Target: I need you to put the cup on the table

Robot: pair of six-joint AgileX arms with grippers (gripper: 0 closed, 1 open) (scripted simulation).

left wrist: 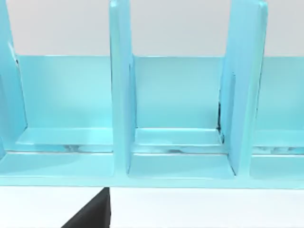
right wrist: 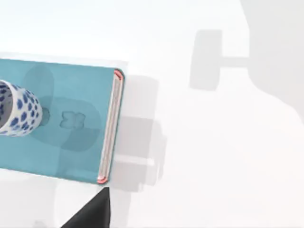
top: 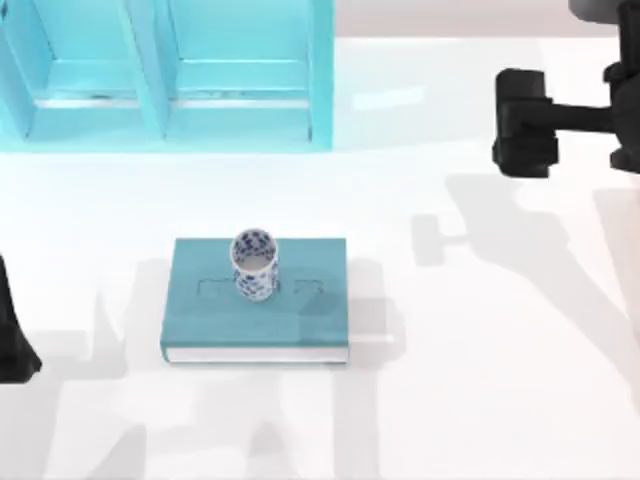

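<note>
The cup [top: 254, 264] stands upright on the teal book [top: 300, 320], at about the book's middle, its open mouth facing up; the book lies flat on the white table [top: 500, 400], roughly at the middle of the table and somewhat towards the left; the cup touches the book alone and not the table surface. In the right wrist view the cup [right wrist: 16, 108] sits at the edge of the frame on the book [right wrist: 76, 137], whose page edge and reddish spine ends show along one side, with bare table [right wrist: 213, 166] beyond. A light-blue shelf unit [top: 170, 70] stands at the far left of the table, well apart from the book; the left wrist view looks straight into the shelf unit [left wrist: 175, 99], with its upright dividers and open compartments. The right pincer [top: 525, 123] hangs over the far right of the table, well apart from the cup and holding nothing; whether it is wide or narrow I cannot tell. The left arm [top: 12, 330] is parked at the left edge of the table.
</note>
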